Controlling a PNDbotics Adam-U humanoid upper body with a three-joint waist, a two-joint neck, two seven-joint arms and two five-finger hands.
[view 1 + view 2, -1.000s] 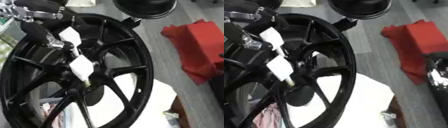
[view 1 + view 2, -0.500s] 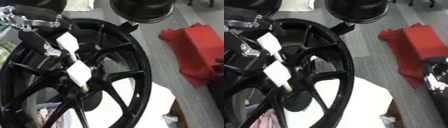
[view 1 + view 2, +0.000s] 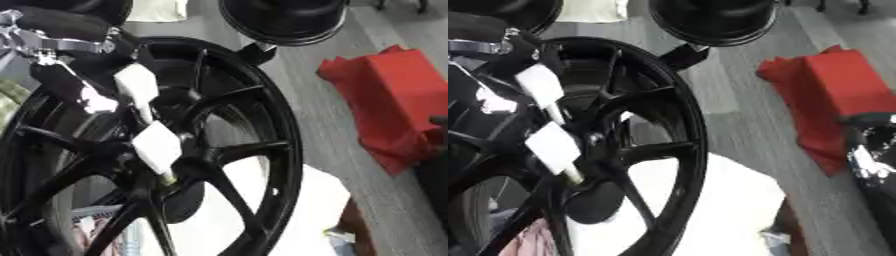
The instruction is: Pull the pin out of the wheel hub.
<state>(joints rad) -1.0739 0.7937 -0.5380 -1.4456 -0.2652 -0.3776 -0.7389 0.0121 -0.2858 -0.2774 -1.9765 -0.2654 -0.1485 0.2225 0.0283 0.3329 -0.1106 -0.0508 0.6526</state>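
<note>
The left hand reaches down from the upper left over the black wheel, its black and silver fingers extended toward the hub. At the tip of the lower white block a small pale pin shows at the hub; whether the fingers pinch it cannot be told. Part of the right hand shows at the right edge, its fingers unreadable. Beyond lie a red cloth, grey floor and a white sheet.
</note>
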